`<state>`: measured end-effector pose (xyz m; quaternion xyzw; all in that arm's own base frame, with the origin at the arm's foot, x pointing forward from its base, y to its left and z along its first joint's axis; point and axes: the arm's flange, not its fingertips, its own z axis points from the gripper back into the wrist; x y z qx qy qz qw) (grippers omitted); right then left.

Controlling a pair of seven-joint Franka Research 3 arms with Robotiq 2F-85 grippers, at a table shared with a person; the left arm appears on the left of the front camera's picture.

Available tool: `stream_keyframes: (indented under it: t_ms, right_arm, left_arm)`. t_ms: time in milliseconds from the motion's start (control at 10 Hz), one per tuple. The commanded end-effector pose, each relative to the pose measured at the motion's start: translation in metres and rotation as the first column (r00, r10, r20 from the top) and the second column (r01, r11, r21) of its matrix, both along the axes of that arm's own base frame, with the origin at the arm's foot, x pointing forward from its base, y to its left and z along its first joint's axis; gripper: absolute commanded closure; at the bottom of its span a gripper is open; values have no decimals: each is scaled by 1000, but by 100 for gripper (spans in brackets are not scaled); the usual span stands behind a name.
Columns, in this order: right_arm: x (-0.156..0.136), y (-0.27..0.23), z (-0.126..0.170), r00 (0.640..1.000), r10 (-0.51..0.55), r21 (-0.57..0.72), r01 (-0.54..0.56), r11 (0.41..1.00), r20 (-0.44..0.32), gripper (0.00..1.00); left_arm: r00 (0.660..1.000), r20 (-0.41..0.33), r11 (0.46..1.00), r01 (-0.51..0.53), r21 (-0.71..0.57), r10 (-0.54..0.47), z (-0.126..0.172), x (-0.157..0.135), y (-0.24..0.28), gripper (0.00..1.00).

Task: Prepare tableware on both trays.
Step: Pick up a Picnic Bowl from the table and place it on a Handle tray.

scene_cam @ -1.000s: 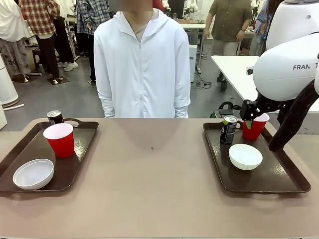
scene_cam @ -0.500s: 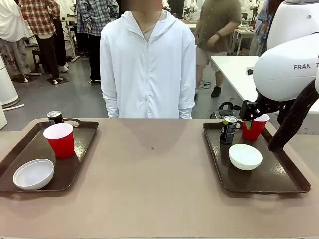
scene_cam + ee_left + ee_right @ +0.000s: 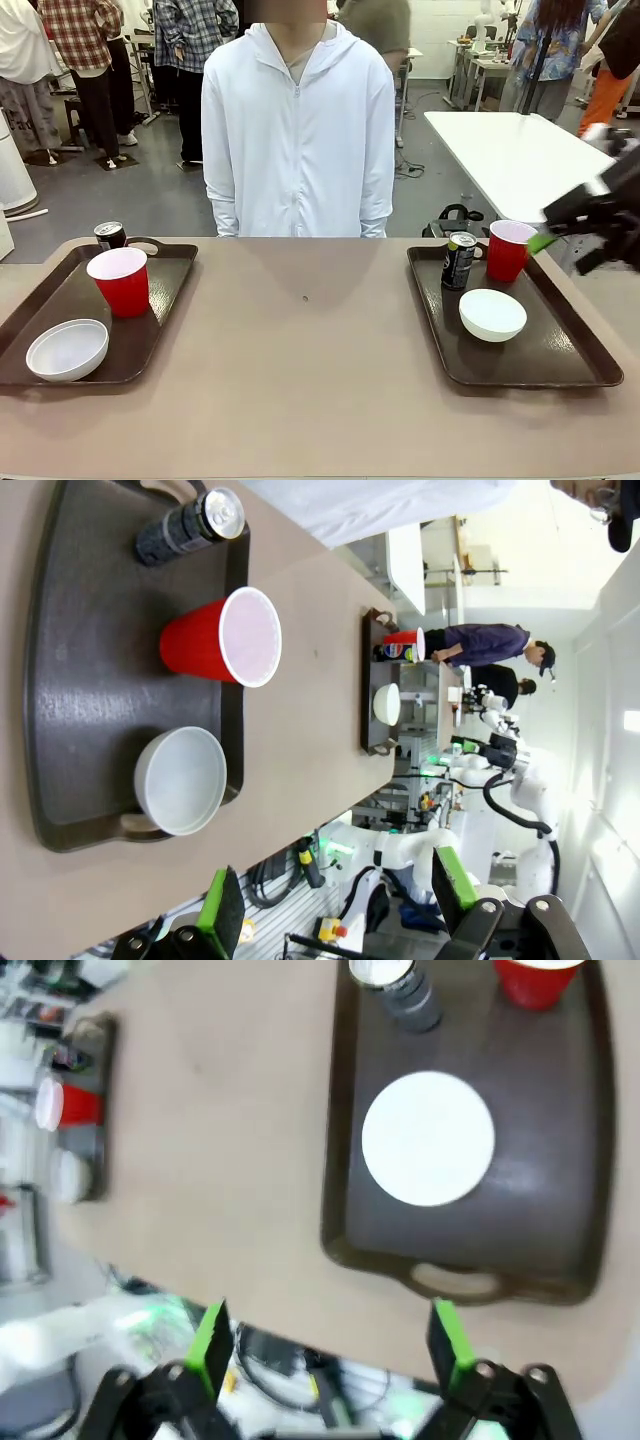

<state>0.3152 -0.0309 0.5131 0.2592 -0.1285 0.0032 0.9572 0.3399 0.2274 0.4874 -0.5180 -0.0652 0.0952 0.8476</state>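
Both trays look set: the left tray [image 3: 40, 300] and right tray [image 3: 560, 365] each hold a cup, bowl and can. I judge the step is to lift clear without clipping the red cup [image 3: 507, 250]. My right pincer [image 3: 590, 225] hangs spread and empty, just beside it; my left pincer [image 3: 330, 910] is spread too.

A robotics lab or demo hall. Behind the counter [image 3: 320, 400] stand white worktables [image 3: 510, 150] on a grey floor, with people walking about. Other white robot arms [image 3: 400, 850] show farther off.
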Motion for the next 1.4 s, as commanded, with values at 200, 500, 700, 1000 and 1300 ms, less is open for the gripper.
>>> stream_keyframes:
  t_ms: [200, 500, 700, 1000, 1300]
  right_arm:
    - [-21, -114, -23, 998, -49, 297, 61, 953, -50, 0]
    - [0, -143, -42, 995, -58, 561, 93, 823, -81, 0]
    - [-18, -140, -41, 993, -85, 459, 110, 882, -76, 0]
    - [-18, -140, -41, 993, -85, 459, 110, 882, -76, 0]
    - [-18, -140, -41, 993, -85, 459, 110, 882, -76, 0]
  left_arm:
    - [1000, 21, 1000, 2, -17, -2, 3, 0, 1, 0]
    - [1000, 21, 1000, 2, -17, -2, 3, 0, 1, 0]
    - [1000, 21, 1000, 2, -17, -2, 3, 0, 1, 0]
    - [1000, 21, 1000, 2, -17, -2, 3, 0, 1, 0]
    - [1000, 21, 1000, 2, -17, -2, 3, 0, 1, 0]
